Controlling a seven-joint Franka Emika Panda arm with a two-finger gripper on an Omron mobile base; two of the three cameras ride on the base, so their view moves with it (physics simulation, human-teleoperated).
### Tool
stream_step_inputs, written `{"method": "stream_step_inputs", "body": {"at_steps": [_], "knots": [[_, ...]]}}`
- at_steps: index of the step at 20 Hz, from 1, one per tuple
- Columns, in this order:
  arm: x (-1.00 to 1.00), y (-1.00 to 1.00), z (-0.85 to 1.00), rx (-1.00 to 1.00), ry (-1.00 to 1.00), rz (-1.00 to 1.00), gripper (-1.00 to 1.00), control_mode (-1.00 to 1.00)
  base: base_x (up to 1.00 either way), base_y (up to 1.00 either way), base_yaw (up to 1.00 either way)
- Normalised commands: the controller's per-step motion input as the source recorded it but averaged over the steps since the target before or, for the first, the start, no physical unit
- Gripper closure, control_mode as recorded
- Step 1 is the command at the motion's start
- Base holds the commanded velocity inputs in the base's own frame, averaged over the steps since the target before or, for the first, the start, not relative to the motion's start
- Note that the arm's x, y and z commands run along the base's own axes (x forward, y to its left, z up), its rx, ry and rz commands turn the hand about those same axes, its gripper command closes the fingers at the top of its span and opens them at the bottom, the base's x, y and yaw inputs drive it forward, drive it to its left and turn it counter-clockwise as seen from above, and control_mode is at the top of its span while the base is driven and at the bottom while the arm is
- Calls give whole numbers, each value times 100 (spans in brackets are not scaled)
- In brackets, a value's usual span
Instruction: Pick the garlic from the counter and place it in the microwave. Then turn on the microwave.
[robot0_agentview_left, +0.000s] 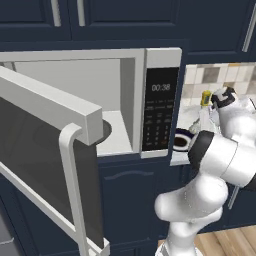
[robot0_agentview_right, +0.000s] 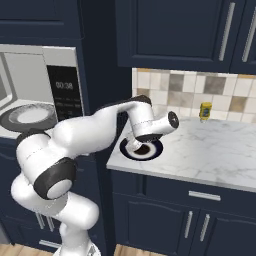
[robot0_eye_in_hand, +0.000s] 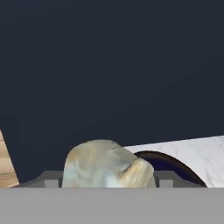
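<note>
The garlic (robot0_eye_in_hand: 107, 164), a pale mottled bulb, sits between the two finger tips of my gripper (robot0_eye_in_hand: 107, 180), which is shut on it. In the right base view the hand hangs just over the dark blue plate (robot0_agentview_right: 156, 149) at the left end of the counter (robot0_agentview_right: 210, 150). The plate (robot0_eye_in_hand: 173, 165) and counter (robot0_eye_in_hand: 197, 151) lie behind the garlic at lower right. The microwave (robot0_agentview_left: 160, 100) stands to the left with its door (robot0_agentview_left: 45, 165) swung wide open. Its round glass turntable (robot0_agentview_right: 30, 116) holds a white plate.
A dark blue cabinet side wall (robot0_eye_in_hand: 109, 65) faces the hand between counter and microwave. A small yellow bottle (robot0_agentview_right: 205, 111) stands at the back of the counter by the tiled wall. Dark blue cupboards (robot0_agentview_right: 175, 30) hang overhead.
</note>
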Motion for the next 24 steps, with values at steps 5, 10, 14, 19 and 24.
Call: {"method": "stream_step_inputs", "body": {"at_steps": [5,10,14,19,24], "knots": [[-100,40,64,1,-1,-14,100,-100,0,0,0],[-100,33,48,0,6,-19,100,-100,0,0,0],[-100,37,34,0,19,-19,100,-100,0,0,0],[-100,49,23,2,24,-15,100,-100,0,0,0],[-77,76,28,6,16,-5,100,-100,0,0,0]]}}
